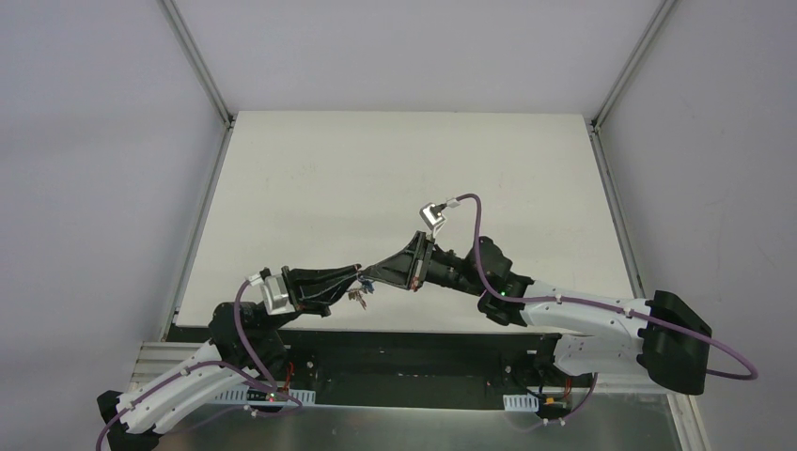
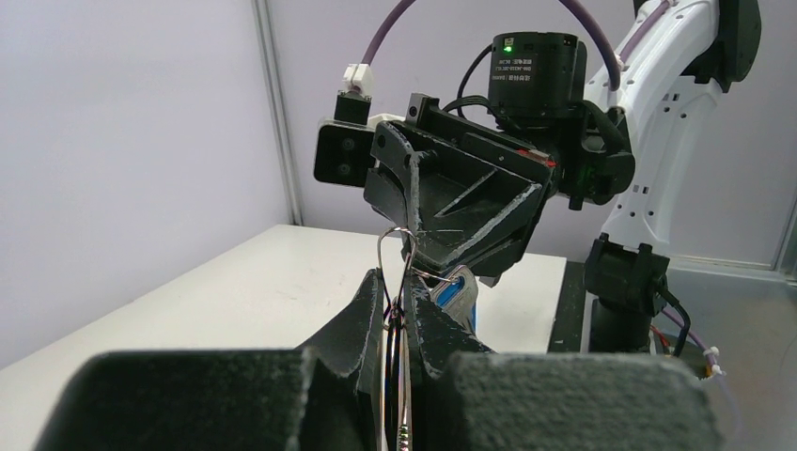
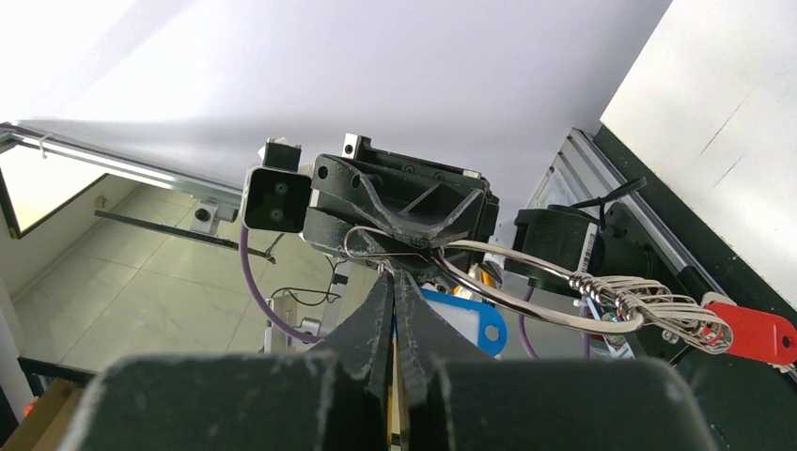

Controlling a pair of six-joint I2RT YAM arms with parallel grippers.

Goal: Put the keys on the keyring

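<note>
With the left claw (image 2: 399, 303) and right claw (image 3: 395, 280) both pinching the keyring (image 3: 585, 284), it seems best to hold its wire steady and feed the blue key (image 3: 465, 324) slowly.

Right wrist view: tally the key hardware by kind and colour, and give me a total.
blue-headed key: 1
red-headed key: 1
keyring: 1
Total: 3 things
</note>
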